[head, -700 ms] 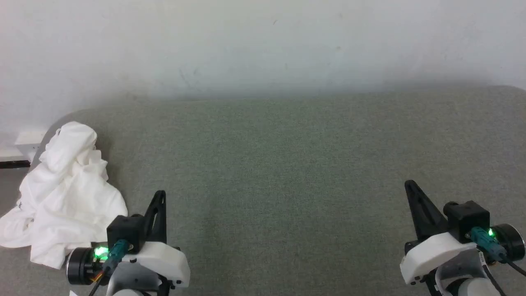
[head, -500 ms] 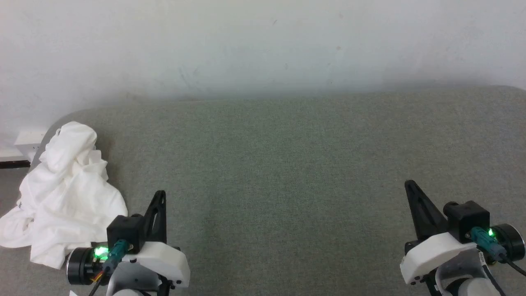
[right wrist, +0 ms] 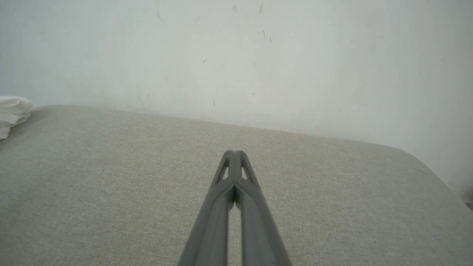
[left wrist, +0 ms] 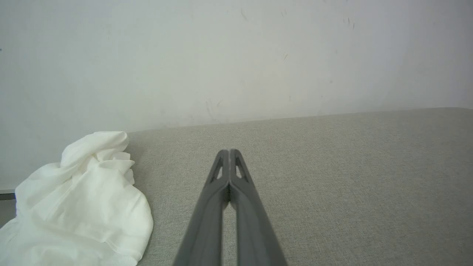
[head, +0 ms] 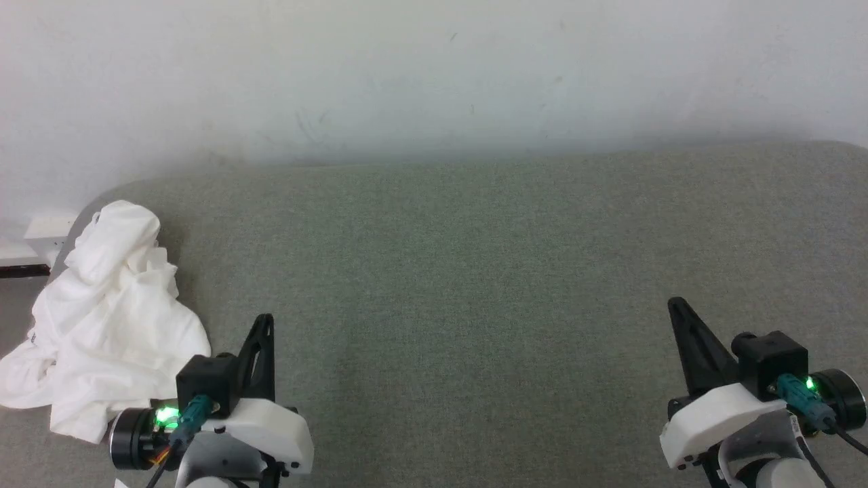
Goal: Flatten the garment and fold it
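**On a cloth-covered table: two closed grippers, a crumpled white shirt at the far left**

At the bottom of the head view, nearest the camera, both arms hover well above the table. The left gripper point(head: 264, 322) sits at lower left and the right gripper point(head: 677, 306) at lower right. Each has its two long dark fingers pressed together, tips touching, and holds nothing.

Just to the left of the left gripper, and a little beyond it, lies the shirt point(head: 108, 318). It is a loose white heap, bunched and unfolded, with one lump rising at the back. It rests at the left edge of the table point(head: 475, 271), and its lowest folds seem to spill toward that edge. The right gripper is well apart from it. The rest of the grey-green cloth top stretches away bare to a pale, lightly scuffed wall point(head: 434, 81).

The job looks unstarted, and the likely first move is to open the left fingers and take hold of the heap. The thin fabric is layered on itself, so a pinch could catch several folds at once and lift a tangle, not a single edge. A pull to the left could drag the shirt off the table.

No brand, label or lettering can be read. A tiny dark speck on the shirt's left side is too small to make out.
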